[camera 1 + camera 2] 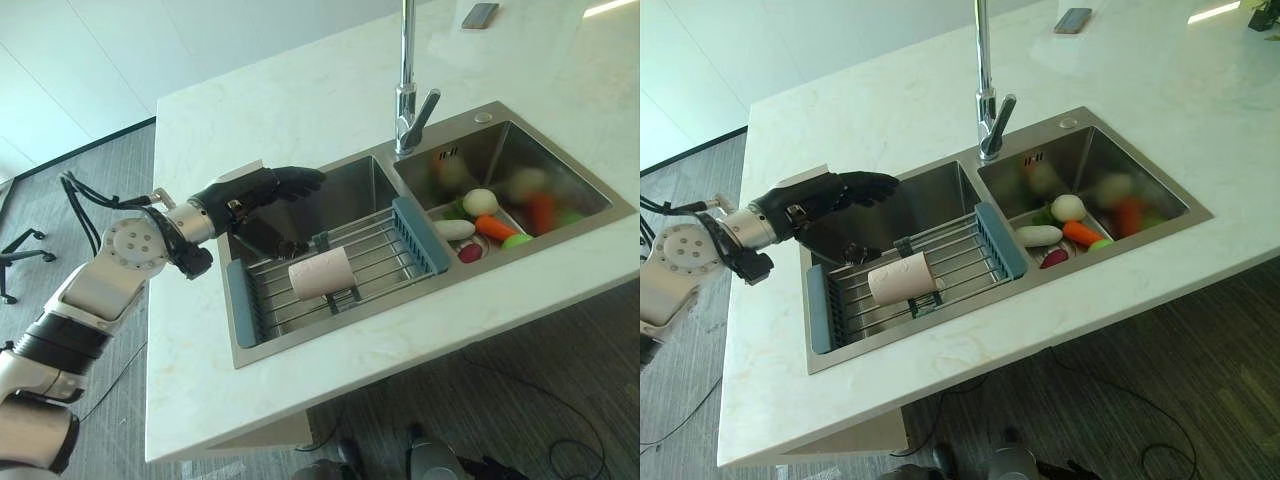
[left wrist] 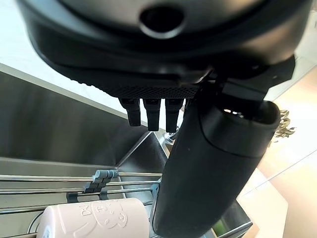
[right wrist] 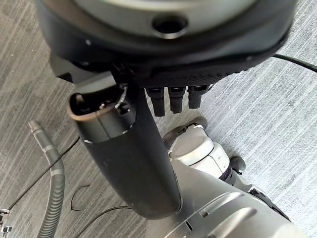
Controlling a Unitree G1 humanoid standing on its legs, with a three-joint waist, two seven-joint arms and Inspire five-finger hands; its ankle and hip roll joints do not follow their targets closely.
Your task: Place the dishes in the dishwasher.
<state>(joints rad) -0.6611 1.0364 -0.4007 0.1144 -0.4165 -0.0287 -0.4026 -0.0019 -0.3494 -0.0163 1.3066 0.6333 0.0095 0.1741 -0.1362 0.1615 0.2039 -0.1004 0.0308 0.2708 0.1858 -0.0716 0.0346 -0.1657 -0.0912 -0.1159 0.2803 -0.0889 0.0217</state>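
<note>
My left hand (image 1: pixel 262 190) hovers, fingers relaxed and empty, above the pale pink cup (image 1: pixel 321 273) lying sideways on the sink's wire rack (image 1: pixel 385 250).

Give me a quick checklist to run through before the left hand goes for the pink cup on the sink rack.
1. Cup lying on its side on the rack: ok.
2. Left hand open, holding nothing: ok.
3. Left hand hovers over the left basin, up and to the left of the cup, not touching it: ok.
4. Right hand empty, hanging down by the floor: ok.
5. Vegetables sit in the right basin, apart from the cup: ok.
6. Dishwasher location: cannot tell.
</note>
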